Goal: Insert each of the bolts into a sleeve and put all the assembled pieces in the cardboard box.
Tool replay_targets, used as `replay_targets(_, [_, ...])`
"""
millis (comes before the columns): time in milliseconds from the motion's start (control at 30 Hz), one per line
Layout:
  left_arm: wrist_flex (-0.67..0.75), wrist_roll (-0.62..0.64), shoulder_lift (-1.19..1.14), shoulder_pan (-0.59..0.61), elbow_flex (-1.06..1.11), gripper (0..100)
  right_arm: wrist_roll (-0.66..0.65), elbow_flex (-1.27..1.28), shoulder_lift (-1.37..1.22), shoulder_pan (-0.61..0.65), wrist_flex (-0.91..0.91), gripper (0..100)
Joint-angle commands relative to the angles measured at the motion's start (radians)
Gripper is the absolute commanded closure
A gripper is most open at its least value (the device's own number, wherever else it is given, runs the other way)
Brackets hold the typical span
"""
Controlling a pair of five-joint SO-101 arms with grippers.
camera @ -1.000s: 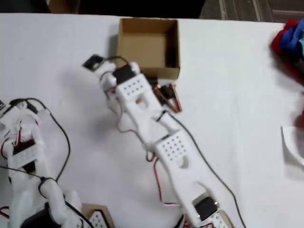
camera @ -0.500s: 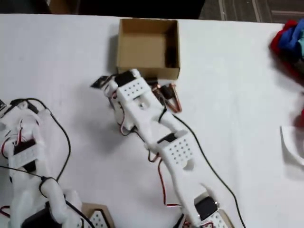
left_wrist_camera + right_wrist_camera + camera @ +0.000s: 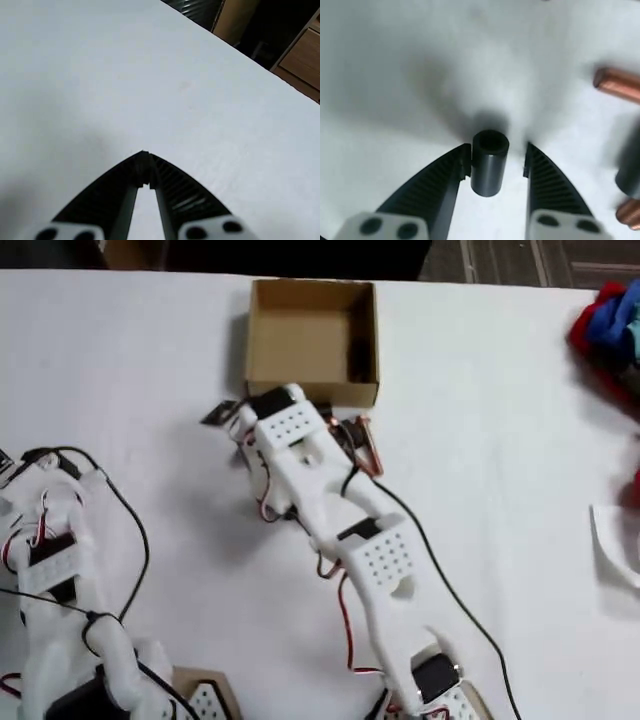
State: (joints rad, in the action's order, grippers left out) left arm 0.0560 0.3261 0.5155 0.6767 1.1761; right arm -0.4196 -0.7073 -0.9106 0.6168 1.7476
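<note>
Pincer of right arm (image 3: 496,161) released, jaws astride upright black sleeve (image 3: 489,172).
Sleeve on bench (image 3: 500,390) just below cardboard box (image 3: 312,335), upper middle of high frame; copper bolts (image 3: 616,84) beside. Likely rigid, light, slick: grip mid-wall. Left pincer (image 3: 144,157) clenched, empty.

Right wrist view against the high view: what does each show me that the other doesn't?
Right wrist view: a black sleeve standing upright between the fingers of the open right gripper. High view: the cardboard box and the left arm folded at the table's near edge. Both: copper bolts lying on the white table.
</note>
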Motion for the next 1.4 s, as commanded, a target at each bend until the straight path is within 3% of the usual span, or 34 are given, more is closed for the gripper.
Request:
replay_targets(0, [0.02,0.0,0.002,-0.008,-0.024,97,-0.005,0.04,0.061,-0.041,0.018,82.7])
replay_targets(767, [0.02,0.0,0.002,-0.009,-0.024,97,0.003,0.075,0.019,-0.041,-0.087,83.1])
replay_targets(900, [0.02,0.0,0.002,-0.009,-0.024,97,0.003,0.075,0.016,-0.042,-0.088,99.5])
replay_targets(1067, [0.008,-0.005,0.002,-0.014,-0.024,97,0.003,0.074,0.047,-0.044,-0.088,97.5])
replay_targets(1167, [-0.074,-0.04,0.002,-0.086,-0.039,97,0.028,0.083,0.128,-0.05,-0.11,97.6])
replay_targets(1367, [-0.308,-0.245,0.002,-0.365,-0.134,97,0.061,0.195,0.42,-0.07,-0.125,97.5])
